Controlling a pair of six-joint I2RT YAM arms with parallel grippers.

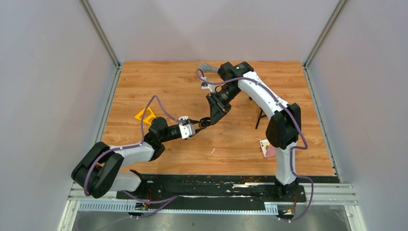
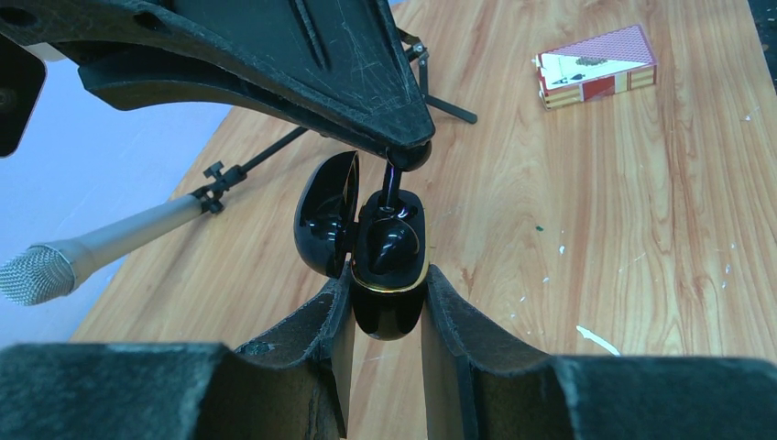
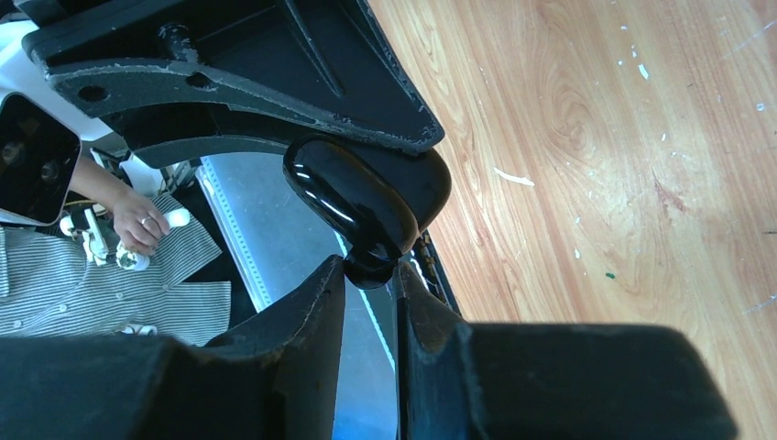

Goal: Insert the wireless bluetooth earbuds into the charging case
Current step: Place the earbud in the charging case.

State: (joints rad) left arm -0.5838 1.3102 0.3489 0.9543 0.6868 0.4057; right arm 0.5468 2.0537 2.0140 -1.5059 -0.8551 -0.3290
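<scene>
Wooden table (image 1: 231, 149), only left wrist shows earbud (image 2: 388, 240) in open case (image 2: 388, 307)

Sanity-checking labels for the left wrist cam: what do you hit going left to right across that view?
microphone → open black charging case → playing-card box

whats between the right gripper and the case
A black earbud, head pinched in the right gripper, stem pointing into the open case; the left wrist view shows it.
</scene>
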